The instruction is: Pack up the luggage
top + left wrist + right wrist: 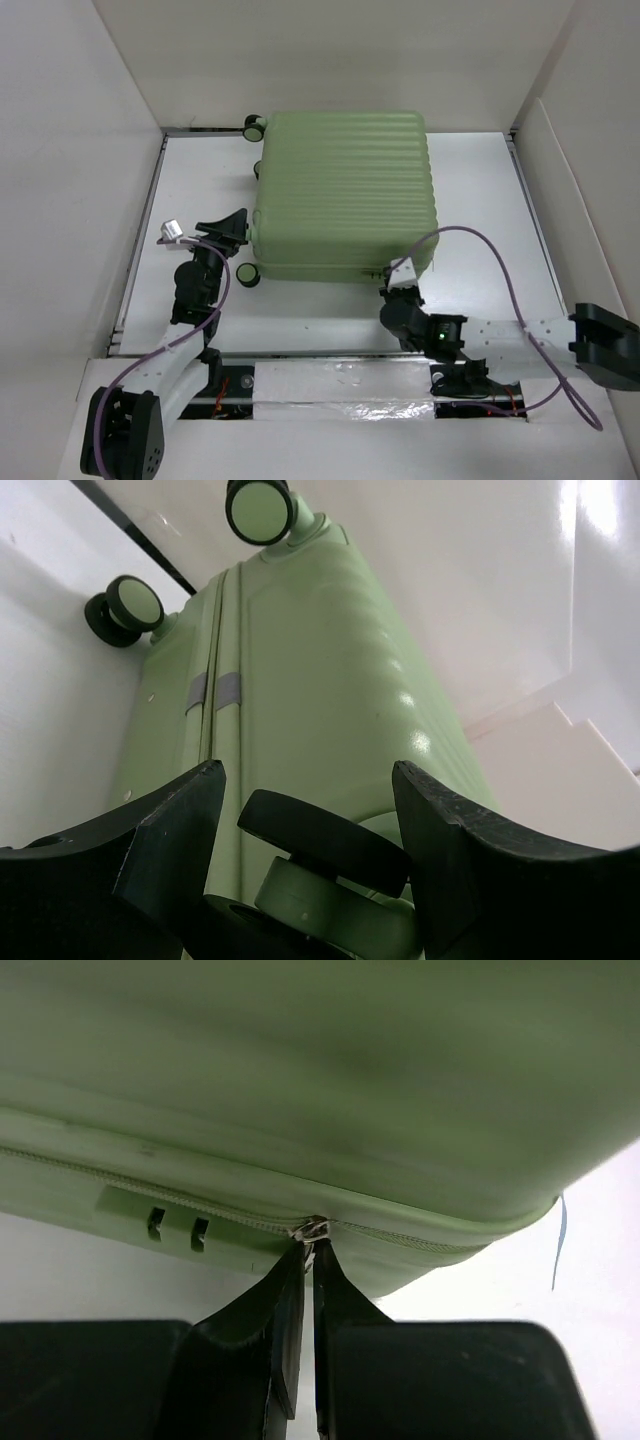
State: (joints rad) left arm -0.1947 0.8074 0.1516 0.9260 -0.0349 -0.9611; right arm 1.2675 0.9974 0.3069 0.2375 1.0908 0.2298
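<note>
The luggage looks stiff and bulky; right fingers are closed on its zipper pull, a good hold; left fingers are closed on its wheel.

My gripper sits at the bottom of the frame, a black wheel between its fingers; the luggage runs up to a second wheel at top centre and a third wheel at upper left
</note>
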